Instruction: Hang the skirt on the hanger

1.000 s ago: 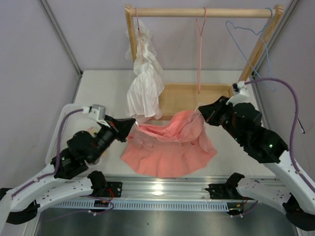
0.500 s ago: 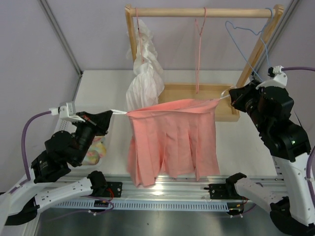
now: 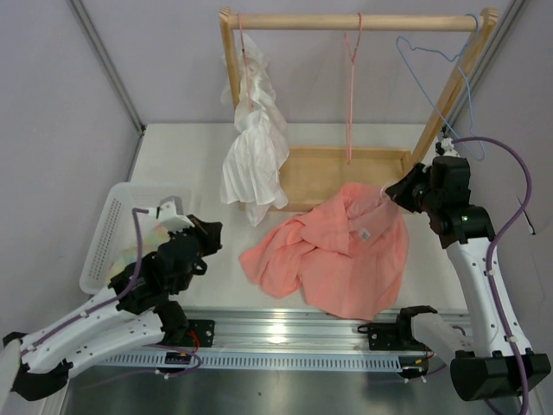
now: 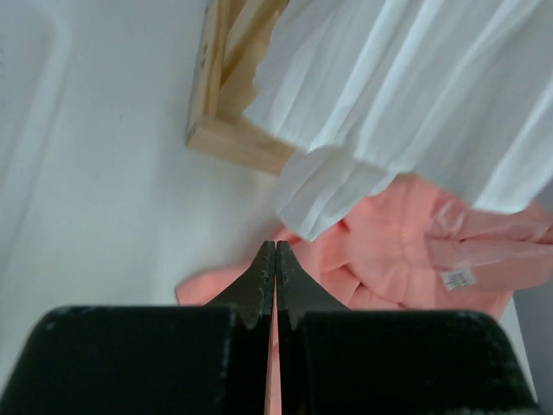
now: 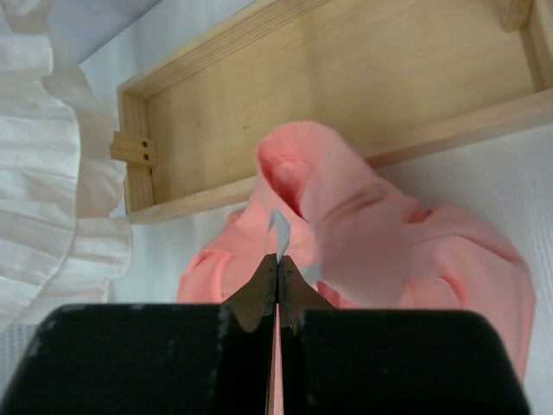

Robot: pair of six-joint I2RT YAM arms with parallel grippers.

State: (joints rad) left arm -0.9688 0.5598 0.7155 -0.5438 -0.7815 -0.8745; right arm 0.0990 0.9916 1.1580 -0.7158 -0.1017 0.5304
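The salmon-pink skirt (image 3: 341, 251) lies crumpled on the table in front of the wooden rack, its right top corner lifted. My right gripper (image 3: 390, 192) is shut on a thin white ribbon loop (image 5: 278, 229) at the skirt's (image 5: 363, 233) waistband. My left gripper (image 3: 216, 232) is shut and holds nothing, a short way left of the heap; in its wrist view the tips (image 4: 275, 246) point at the skirt (image 4: 389, 251). The thin pink hanger (image 3: 350, 95) hangs bare from the middle of the rod.
A white ruffled garment (image 3: 255, 147) hangs at the rod's left end, reaching down near the skirt. A light-blue wire hanger (image 3: 432, 54) hangs at the right end. The wooden rack's base frame (image 3: 346, 173) lies behind the skirt. A white basket (image 3: 108, 238) holds a patterned cloth at the left.
The skirt was stretched between both grippers; now the left gripper no longer holds it and has drawn back low, the skirt has dropped into a heap, and the right gripper has come down still holding it.
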